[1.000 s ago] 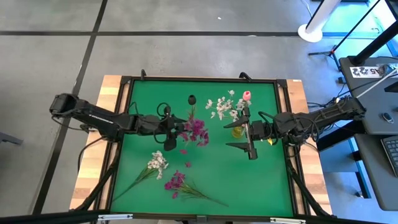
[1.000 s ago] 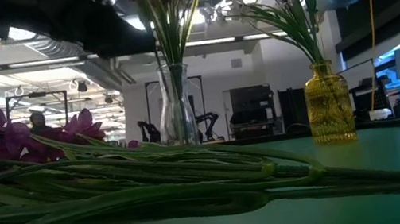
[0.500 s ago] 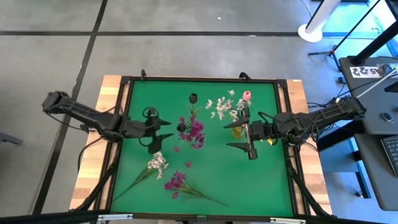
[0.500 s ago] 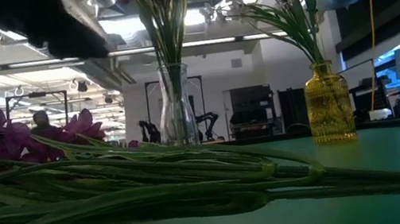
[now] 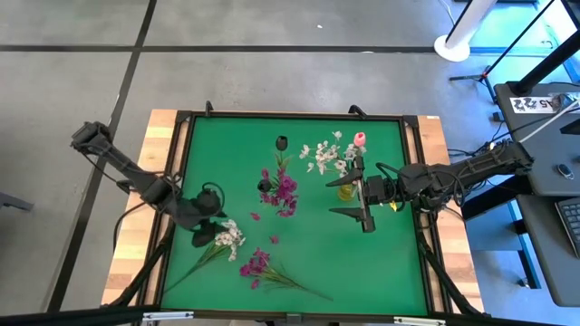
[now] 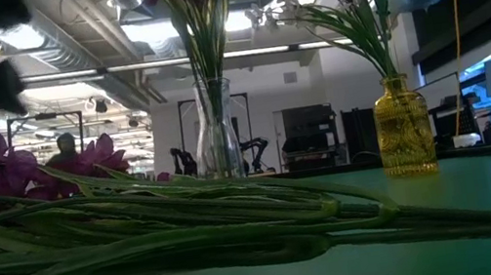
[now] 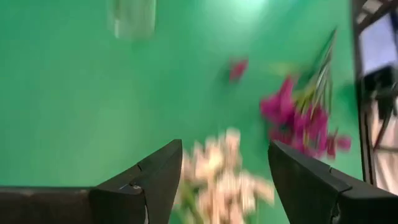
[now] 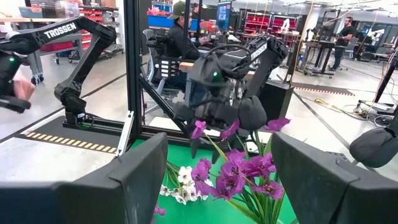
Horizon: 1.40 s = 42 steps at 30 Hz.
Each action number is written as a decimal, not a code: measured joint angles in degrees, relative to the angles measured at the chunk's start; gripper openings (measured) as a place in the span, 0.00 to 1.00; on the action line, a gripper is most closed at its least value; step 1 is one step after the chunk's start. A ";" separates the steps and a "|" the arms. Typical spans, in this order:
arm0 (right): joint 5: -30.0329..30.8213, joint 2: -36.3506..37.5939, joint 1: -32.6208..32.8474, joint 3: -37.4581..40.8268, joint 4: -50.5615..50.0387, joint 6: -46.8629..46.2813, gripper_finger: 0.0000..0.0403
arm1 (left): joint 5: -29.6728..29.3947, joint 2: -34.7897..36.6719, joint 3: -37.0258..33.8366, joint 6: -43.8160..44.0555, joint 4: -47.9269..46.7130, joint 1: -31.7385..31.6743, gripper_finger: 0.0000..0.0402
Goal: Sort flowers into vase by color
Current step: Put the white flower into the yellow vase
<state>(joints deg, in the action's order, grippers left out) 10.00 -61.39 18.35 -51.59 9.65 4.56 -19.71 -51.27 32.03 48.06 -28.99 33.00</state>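
A clear vase (image 6: 215, 132) near the table's middle holds magenta flowers (image 5: 285, 190); a dark bud (image 5: 280, 142) shows just beyond it. A yellow vase (image 6: 404, 127) to its right holds white blossoms (image 5: 323, 154) and a pink tulip bud (image 5: 360, 139). A white spray (image 5: 228, 237) and a magenta spray (image 5: 258, 264) lie flat on the green mat near the front left. My left gripper (image 5: 216, 223) hangs open just left of the white spray's blossoms (image 7: 224, 177), touching nothing. My right gripper (image 5: 337, 198) stands open beside the yellow vase, pointing level toward the clear vase.
The green mat (image 5: 381, 263) has a raised dark frame (image 5: 181, 163) around it. Loose magenta petals (image 5: 274, 239) lie between the vase and the sprays. Beyond the table stand other robot arms (image 8: 74, 68) and a person (image 8: 180, 37).
My left gripper has drawn back from beside the clear vase toward the table's left and near edges, turning and tipping downward as it went, and now hangs by the white spray. The magenta flowers stay standing in the clear vase. My right arm has kept still.
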 joint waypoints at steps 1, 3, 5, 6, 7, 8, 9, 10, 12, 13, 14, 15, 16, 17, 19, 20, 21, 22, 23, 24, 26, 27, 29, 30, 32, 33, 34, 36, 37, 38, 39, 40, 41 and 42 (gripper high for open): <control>0.00 0.00 0.00 0.00 0.00 0.00 0.71 | 1.10 -0.07 0.00 3.00 -2.10 0.81 0.58; -0.01 0.00 0.00 0.00 0.01 0.00 0.71 | 3.68 -0.15 0.00 9.29 -6.38 2.30 0.58; -0.02 0.00 0.00 0.00 0.02 0.00 0.71 | 6.84 -0.15 0.00 14.99 -9.79 3.76 0.58; -0.02 0.00 0.00 0.00 0.02 0.00 0.71 | 8.31 -0.15 0.00 17.56 -11.22 4.45 0.58; 0.00 0.00 0.00 0.00 0.02 0.00 0.71 | 9.46 -0.15 0.00 19.76 -12.33 5.19 0.58; 0.00 0.00 0.00 0.00 0.02 0.00 0.71 | 10.32 -0.15 0.00 21.70 -13.08 5.95 0.58; 0.00 0.00 0.00 0.00 0.02 0.00 0.71 | 10.83 -0.32 0.00 23.31 -13.28 6.76 0.58; 0.00 0.00 0.00 0.00 0.02 -0.05 0.71 | 11.00 -0.74 0.00 24.82 -13.20 7.58 0.58; -0.02 0.00 0.00 0.00 0.02 -0.42 0.71 | 12.19 -2.37 0.00 28.01 -13.15 9.27 0.58; -0.02 0.00 0.00 0.00 0.00 -0.77 0.71 | 12.90 -3.65 0.00 29.47 -12.80 10.12 0.58; -0.02 0.00 0.00 0.00 -0.08 -1.12 0.71 | 13.81 -5.26 0.00 30.78 -12.28 10.88 0.58; -0.02 0.00 0.00 0.00 -0.28 -1.22 0.71 | 14.62 -6.99 0.00 31.75 -11.60 11.64 0.58; -0.02 0.00 0.00 0.02 -0.48 -1.29 0.71 | 15.36 -8.97 0.00 32.64 -10.60 12.41 0.58; -0.02 0.00 0.00 0.02 -0.54 -1.29 0.71 | 16.05 -10.93 0.00 33.29 -9.10 13.05 0.58; -0.02 0.00 0.00 0.02 -0.55 -1.29 0.71 | 17.74 -15.03 0.00 34.11 -4.93 14.07 0.58; -0.02 0.00 0.00 0.02 -0.52 -1.29 0.71 | 18.42 -16.90 0.00 34.14 -2.75 14.41 0.58; -0.02 0.00 0.00 0.02 -0.52 -1.29 0.71 | 18.88 -18.65 0.00 34.16 -0.76 14.67 0.58; -0.02 0.00 0.00 0.02 -0.49 -1.29 0.71 | 19.34 -20.33 0.00 34.14 1.07 14.78 0.58; -0.02 0.00 0.00 0.02 -0.41 -1.29 0.71 | 19.53 -21.83 0.00 34.15 2.23 14.85 0.58; -0.02 0.00 0.00 0.02 -0.32 -1.29 0.71 | 19.79 -23.23 0.00 34.15 2.68 14.85 0.58; -0.02 0.00 0.00 0.02 -0.31 -1.29 0.71 | 20.61 -25.64 0.16 34.19 2.26 14.78 0.58; -0.02 0.00 0.00 0.02 -0.31 -1.29 0.71 | 20.87 -26.59 0.35 34.28 2.06 14.75 0.58; -0.02 0.00 0.00 0.02 -0.32 -1.30 0.71 | 21.05 -28.12 0.62 34.42 1.18 14.75 0.58; -0.02 0.00 0.00 0.02 -0.33 -1.29 0.71 | 21.12 -28.47 0.66 34.46 1.01 14.71 0.58; -0.02 0.00 0.00 0.02 -0.34 -1.30 0.71 | 21.27 -28.55 0.68 34.46 0.80 14.22 0.57; -0.02 0.00 0.00 0.02 -0.39 -1.30 0.71 | 21.35 -28.40 0.66 34.44 0.71 13.78 0.57; -0.02 0.00 0.00 0.02 -0.39 -1.29 0.71 | 21.42 -28.09 0.52 34.35 0.61 13.37 0.56; -0.02 0.00 0.00 0.02 -0.44 -1.31 0.71 | 21.67 -27.73 0.33 34.26 0.18 12.58 0.52; -0.06 0.00 0.00 0.02 -0.49 -1.29 0.71 | 21.94 -27.70 0.30 34.25 -0.06 12.14 0.49; -0.07 0.00 0.00 0.02 -0.56 -1.29 0.71 | 22.17 -27.71 0.27 34.23 -0.31 11.75 0.46; -0.09 0.00 0.00 0.02 -0.62 -1.29 0.71 | 22.39 -27.69 0.24 34.18 -0.65 11.33 0.43; -0.09 0.00 0.00 0.02 -0.77 -1.30 0.71 | 22.57 -27.71 0.24 34.18 -1.06 10.96 0.39; -0.09 0.00 0.00 0.02 -0.82 -1.30 0.71 | 22.76 -27.71 0.22 34.16 -1.50 10.58 0.35; -0.11 0.00 0.00 0.02 -0.85 -1.31 0.71 | 22.92 -27.71 0.22 34.12 -1.94 10.28 0.31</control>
<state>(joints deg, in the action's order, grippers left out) 9.89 -61.39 18.35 -51.57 8.80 3.25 3.21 -78.98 32.25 82.18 -30.93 43.28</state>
